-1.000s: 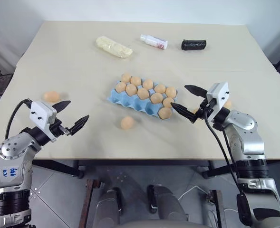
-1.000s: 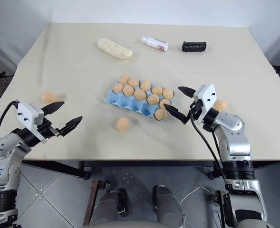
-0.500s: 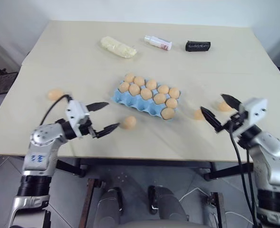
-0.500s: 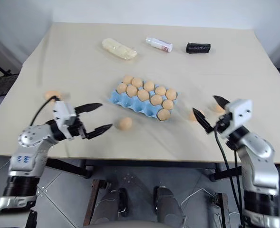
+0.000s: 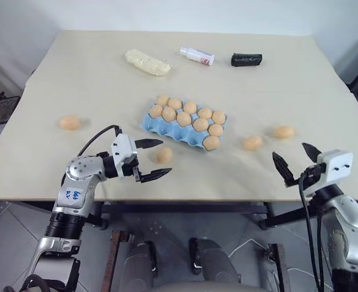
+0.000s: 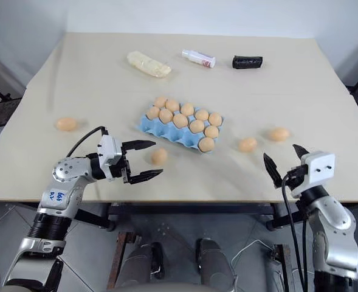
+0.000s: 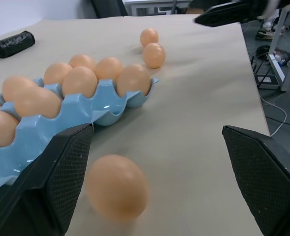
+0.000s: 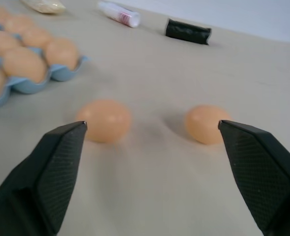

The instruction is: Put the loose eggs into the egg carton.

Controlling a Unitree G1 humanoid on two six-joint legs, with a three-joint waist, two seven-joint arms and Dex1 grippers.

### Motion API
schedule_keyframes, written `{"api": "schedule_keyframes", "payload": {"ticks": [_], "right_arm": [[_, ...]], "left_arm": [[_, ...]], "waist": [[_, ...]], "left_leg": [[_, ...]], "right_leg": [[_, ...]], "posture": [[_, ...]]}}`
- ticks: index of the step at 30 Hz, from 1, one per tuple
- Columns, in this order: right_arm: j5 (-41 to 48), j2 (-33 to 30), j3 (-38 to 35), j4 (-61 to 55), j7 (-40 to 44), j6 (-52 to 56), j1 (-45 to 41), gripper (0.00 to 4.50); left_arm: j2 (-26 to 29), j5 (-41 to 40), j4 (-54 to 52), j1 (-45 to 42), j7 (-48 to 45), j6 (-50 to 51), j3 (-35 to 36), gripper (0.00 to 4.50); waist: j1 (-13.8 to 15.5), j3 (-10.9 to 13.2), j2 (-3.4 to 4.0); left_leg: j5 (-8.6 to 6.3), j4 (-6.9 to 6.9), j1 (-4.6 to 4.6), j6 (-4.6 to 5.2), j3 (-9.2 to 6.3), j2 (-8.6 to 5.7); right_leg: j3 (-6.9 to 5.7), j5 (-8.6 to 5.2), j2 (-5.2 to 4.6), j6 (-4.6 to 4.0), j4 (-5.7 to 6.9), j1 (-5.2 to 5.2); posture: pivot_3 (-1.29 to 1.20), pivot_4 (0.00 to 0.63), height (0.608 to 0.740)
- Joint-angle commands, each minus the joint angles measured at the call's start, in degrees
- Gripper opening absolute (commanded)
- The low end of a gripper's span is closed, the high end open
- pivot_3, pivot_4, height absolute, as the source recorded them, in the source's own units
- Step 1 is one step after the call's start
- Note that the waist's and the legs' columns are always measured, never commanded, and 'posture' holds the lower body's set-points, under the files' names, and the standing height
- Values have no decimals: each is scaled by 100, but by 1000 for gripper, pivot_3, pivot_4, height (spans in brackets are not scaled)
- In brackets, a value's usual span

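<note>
Four loose eggs (image 5: 163,154) on the tabletop (image 5: 93,91) around the blue egg carton (image 5: 166,129); left end effector (image 5: 151,160) agape beside the nearest, right end effector (image 5: 295,163) agape, both empty. Probably smooth, rollable, brittle; best pinched gently across the middle

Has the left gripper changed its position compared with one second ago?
Yes. The left gripper, fingers open, has swung in from the table's left edge toward the egg carton and now brackets the loose egg in front of it.
</note>
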Motion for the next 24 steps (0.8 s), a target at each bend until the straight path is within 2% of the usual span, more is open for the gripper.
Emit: {"api": "schedule_keyframes", "payload": {"ticks": [1, 10, 12, 20, 22, 24], "right_arm": [[-109, -321, 73, 847, 166, -65, -701, 4500], [-682, -707, 458, 3773, 395, -793, -2579, 4500], [-794, -741, 533, 4195, 396, -945, -2815, 4500], [-1001, -657, 649, 5141, 396, -1395, -3244, 4500], [-1007, -639, 661, 5270, 372, -1430, -3295, 4109], [-936, -599, 682, 5263, 498, -1440, -3320, 3528]], "left_arm": [[11, -157, -343, 63, -49, 95, 51, 4458], [-35, -110, -656, 186, 22, 164, 25, 4458], [-43, -101, -724, 228, 43, 173, 23, 4458], [-56, -53, -676, 259, 118, 124, 32, 4458], [-62, -58, -695, 226, 139, 143, 26, 4500], [-48, -64, -688, 206, 133, 149, 31, 4500]], "waist": [[-14, 0, 1], [-2, 1, 2], [2, 1, 3], [-6, 1, 4], [-12, 1, 4], [-14, 1, 5]], "left_leg": [[1, 0, 0, 4, 2, -1], [-9, -13, -5, 16, 4, 0], [-13, -15, -5, 15, 2, 1], [-25, -11, -8, 15, 5, 1], [-25, -8, -7, 14, 5, 1], [-24, -8, -6, 14, 5, 1]], "right_leg": [[0, 6, -2, 4, -9, 4], [35, 22, -4, 10, -49, 15], [34, 68, -3, 93, -49, 14], [36, 69, -3, 97, -55, 14], [39, 69, -4, 98, -54, 14], [40, 69, -4, 96, -53, 14]], "posture": [[0, 150, 740], [0, 150, 740], [0, 150, 740], [0, 150, 740], [0, 150, 740], [0, 150, 740]]}}
